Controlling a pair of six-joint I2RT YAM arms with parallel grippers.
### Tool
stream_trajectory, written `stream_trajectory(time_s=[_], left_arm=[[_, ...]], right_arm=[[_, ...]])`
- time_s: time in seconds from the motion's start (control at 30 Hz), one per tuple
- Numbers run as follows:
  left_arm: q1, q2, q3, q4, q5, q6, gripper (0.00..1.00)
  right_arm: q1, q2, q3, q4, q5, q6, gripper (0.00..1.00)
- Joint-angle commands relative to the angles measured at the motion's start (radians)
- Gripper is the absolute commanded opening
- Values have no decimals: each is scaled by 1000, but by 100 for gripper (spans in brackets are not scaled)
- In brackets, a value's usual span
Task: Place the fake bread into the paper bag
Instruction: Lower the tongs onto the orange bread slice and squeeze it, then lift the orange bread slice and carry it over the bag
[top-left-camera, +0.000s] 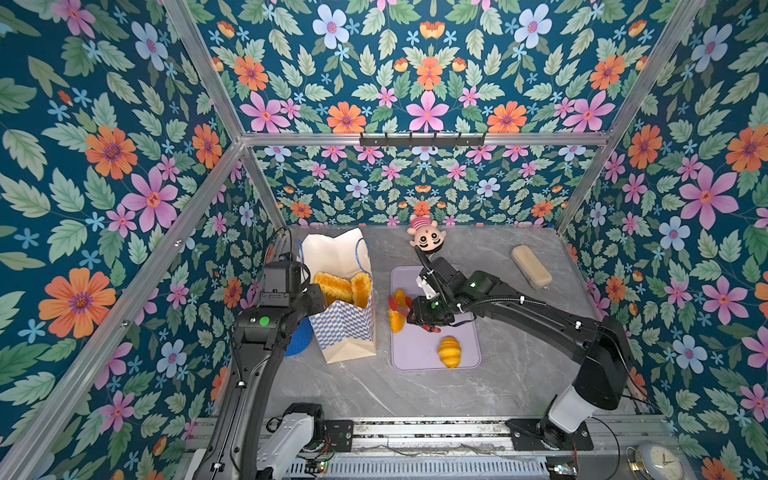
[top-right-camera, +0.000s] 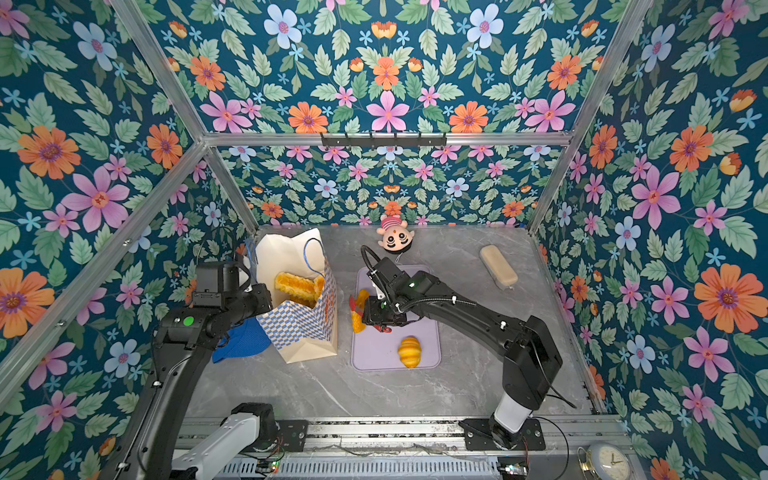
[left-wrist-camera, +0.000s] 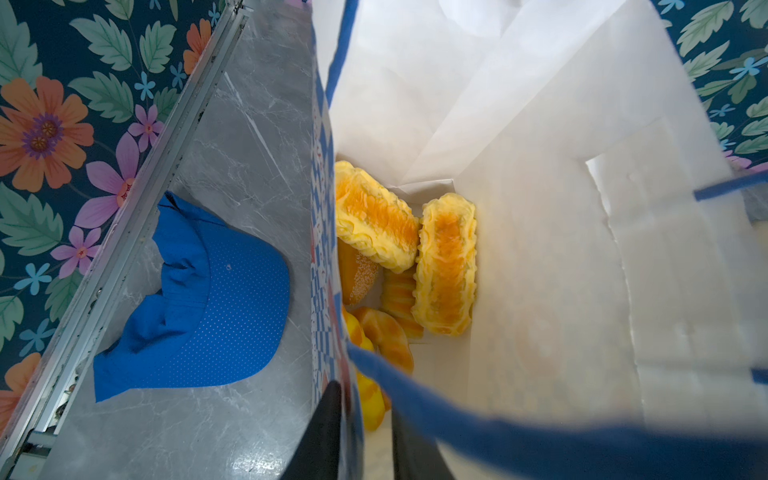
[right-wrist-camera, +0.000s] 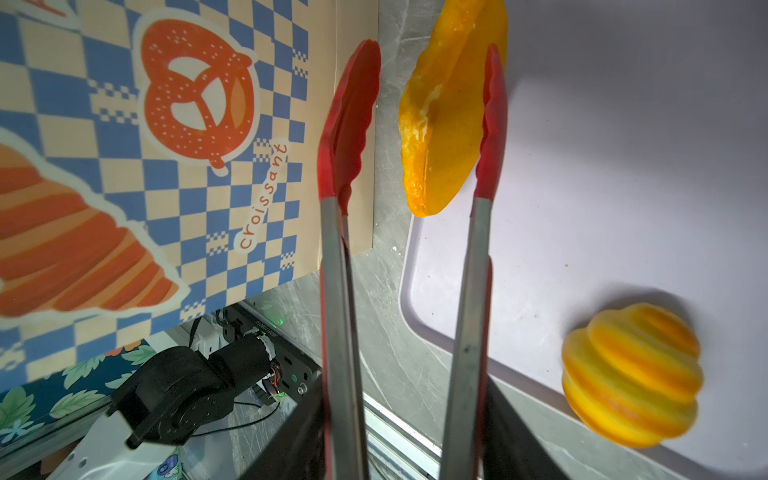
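The paper bag (top-left-camera: 347, 328) (top-right-camera: 301, 328) stands open left of a lilac tray (top-left-camera: 415, 353). Several pieces of fake bread (top-left-camera: 340, 289) (left-wrist-camera: 446, 266) lie inside it. My left gripper (left-wrist-camera: 365, 440) is shut on the bag's left wall, one finger outside and one inside. My right gripper (right-wrist-camera: 409, 440) is shut on metal tongs (right-wrist-camera: 336, 291) with red tips. A flat orange bread (right-wrist-camera: 444, 124) (top-left-camera: 397, 320) sits between the tips at the tray's left edge. One tip touches it, the other stands apart. A striped croissant (top-left-camera: 449, 352) (right-wrist-camera: 631, 374) lies on the tray.
A blue cap (top-left-camera: 299, 338) (left-wrist-camera: 216, 299) lies left of the bag, under my left arm. A doll head (top-left-camera: 426, 239) sits behind the tray. A pale beige block (top-left-camera: 531, 266) lies at the back right. A clock (top-left-camera: 656, 461) sits beyond the front rail.
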Motion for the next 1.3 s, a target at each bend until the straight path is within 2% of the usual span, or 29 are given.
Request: stream_trajectory(time_s=[0.0,0.37,0.57,0.9,1.27], left_arm=[[1,-4,-5,15,-10,2,25],[1,-10,-13,11,-17,6,25],[1,-15,-13,9,-17,6,25],[2,-17,0,0,-20,6,25],[1,-19,26,-20,-37,4,26]], right_arm=[[2,22,13,-21,29,-1,53],[5,79,30,-30,64,-16,53],[6,72,32,-40,89,-25,43],[-4,-12,2,-48,127,-34,28],[-52,-139,18,-73,135,-53,26]])
